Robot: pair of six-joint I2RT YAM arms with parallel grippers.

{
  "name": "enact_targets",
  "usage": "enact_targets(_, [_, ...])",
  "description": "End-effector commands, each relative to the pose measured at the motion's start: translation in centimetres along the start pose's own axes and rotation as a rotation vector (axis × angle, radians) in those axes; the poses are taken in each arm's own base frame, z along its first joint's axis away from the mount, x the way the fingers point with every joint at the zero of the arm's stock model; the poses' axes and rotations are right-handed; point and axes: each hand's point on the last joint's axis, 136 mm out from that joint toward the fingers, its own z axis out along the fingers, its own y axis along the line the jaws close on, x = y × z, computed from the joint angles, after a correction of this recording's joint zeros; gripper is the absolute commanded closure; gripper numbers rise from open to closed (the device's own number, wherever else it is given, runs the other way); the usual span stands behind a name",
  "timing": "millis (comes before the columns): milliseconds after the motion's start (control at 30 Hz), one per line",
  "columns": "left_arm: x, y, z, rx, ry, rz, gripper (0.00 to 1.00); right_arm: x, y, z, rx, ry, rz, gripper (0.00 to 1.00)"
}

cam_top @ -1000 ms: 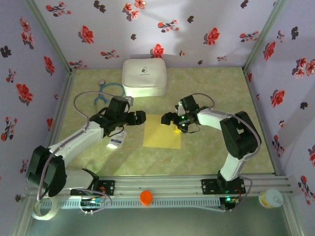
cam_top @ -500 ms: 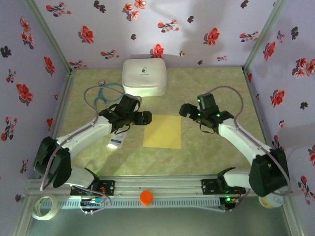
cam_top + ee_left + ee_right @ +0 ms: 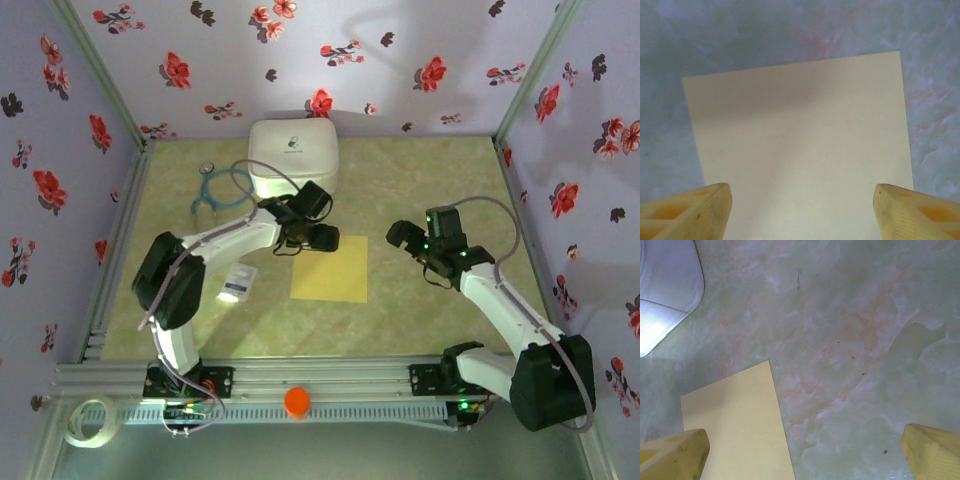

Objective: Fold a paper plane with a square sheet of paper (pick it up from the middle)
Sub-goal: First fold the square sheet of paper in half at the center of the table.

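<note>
The square sheet of paper [image 3: 330, 268] lies flat and unfolded on the table's middle. My left gripper [image 3: 322, 238] hovers over its far edge, open; in the left wrist view the sheet [image 3: 800, 145] spreads under the two wide-apart yellow fingertips [image 3: 695, 212]. My right gripper [image 3: 405, 238] hangs open to the right of the sheet, apart from it. The right wrist view has the paper's corner [image 3: 735, 430] at lower left, with bare table between the fingertips [image 3: 675, 455]. No folded paper plane is in view.
A white rounded case [image 3: 293, 157] stands at the back centre, its corner [image 3: 665, 290] in the right wrist view. A teal stethoscope [image 3: 222, 185] lies to its left. A small white printed packet [image 3: 236, 283] lies left of the sheet. An orange cap [image 3: 297, 401] sits on the front rail.
My left arm has swung right and forward, bringing its gripper over the sheet's far edge. My right gripper has drawn back to the right, off the sheet. The paper has not moved.
</note>
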Motion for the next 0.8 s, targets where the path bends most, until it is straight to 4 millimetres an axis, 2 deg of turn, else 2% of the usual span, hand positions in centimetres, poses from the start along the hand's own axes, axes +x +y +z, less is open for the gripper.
enact_targets(0, [1.7, -0.2, 1.1, -0.056, 0.125, -0.024, 0.26, 0.0, -0.3, 0.1, -0.001, -0.005, 0.031, 0.01])
enact_targets(300, [2.8, -2.7, 4.2, -0.134, 0.227, -0.007, 0.25, 0.7, -0.7, 0.6, -0.001, 0.016, 0.040, 0.01])
enact_targets(467, [3.9, -2.3, 5.3, -0.185, 0.279, -0.025, 0.23, 1.0, -0.7, 0.7, -0.004, 0.030, 0.039, 0.01])
enact_targets(767, [4.2, -1.7, 6.3, -0.234, 0.293, -0.036, 0.22, 1.3, -0.4, 1.0, -0.017, 0.050, 0.035, 0.01])
